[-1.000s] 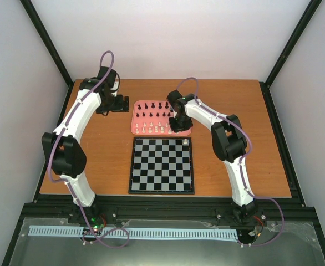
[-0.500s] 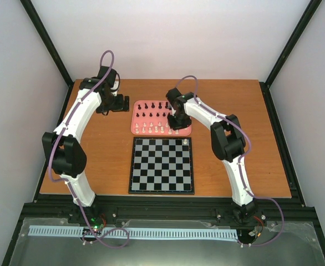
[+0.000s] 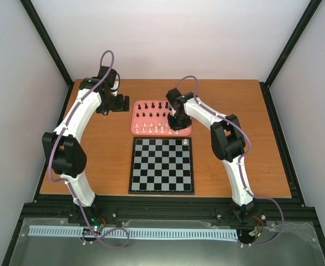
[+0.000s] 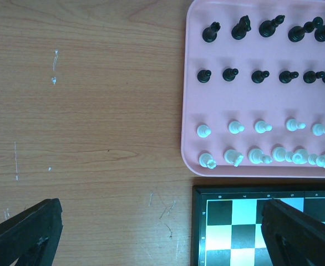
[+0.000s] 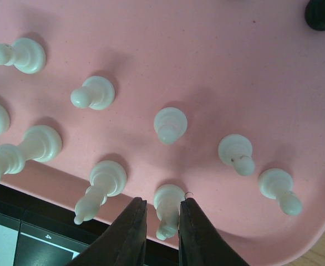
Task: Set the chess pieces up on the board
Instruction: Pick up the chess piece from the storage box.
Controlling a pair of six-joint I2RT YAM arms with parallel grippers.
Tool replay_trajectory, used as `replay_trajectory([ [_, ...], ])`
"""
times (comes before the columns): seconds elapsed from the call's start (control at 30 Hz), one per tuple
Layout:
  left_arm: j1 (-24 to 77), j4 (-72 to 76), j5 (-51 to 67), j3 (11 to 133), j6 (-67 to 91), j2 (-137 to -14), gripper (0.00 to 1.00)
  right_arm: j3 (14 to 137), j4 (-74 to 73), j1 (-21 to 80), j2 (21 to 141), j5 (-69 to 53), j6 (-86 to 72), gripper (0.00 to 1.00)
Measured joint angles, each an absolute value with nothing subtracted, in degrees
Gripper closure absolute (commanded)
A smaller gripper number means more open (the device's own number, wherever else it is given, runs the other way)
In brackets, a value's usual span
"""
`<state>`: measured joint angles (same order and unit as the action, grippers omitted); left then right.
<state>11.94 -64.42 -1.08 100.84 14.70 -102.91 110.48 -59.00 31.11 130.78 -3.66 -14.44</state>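
Nearest, in the lower middle of the overhead view: the board (image 3: 162,172), flat on the brown wooden surface (image 3: 104,160) between the two arms. On its far row, in the right corner square, a lone cream-white man (image 3: 184,142), upright.

Just beyond the board's far edge, close beside it but apart: the pink tray (image 3: 135,119), carrying the other chess pieces in four rows. Black men (image 4: 257,76) in the two far rows, cream-white men (image 4: 262,126) in the two rows nearer the board.

Over the tray's near right corner, pointing down: the right end effector (image 5: 162,204). In its wrist view, at the lower middle of the frame, fingers (image 5: 133,233) drawn in to a slim slot around one cream-white piece (image 5: 169,197) of the nearest row, close against it on both sides. Truly pinched or merely flanked, hard to tell from this angle.

Farthest, at the upper left of the overhead view and left of the tray: the left end effector (image 4: 161,206), spread wide above bare wood. In its wrist view, the tray's left end at the upper right and the board's far left corner at the lower right.
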Motion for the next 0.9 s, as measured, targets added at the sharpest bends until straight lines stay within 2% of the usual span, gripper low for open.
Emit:
replay_trajectory([
  [0.1,12.0,-64.4,-1.1,100.8,14.7,-102.9,0.00,110.5,-59.2,31.1,130.8,-3.7,-14.4,0.79],
  [0.43,12.0,-64.4,-1.1,100.8,14.7,-102.9,0.00,110.4,-59.4,31.1,130.8,-3.6,-14.6,0.97],
  [0.9,12.0,-64.4,-1.1,100.8,14.7,-102.9,0.00,110.1,-59.2,31.1,127.2,-1.4,-14.3,0.97],
])
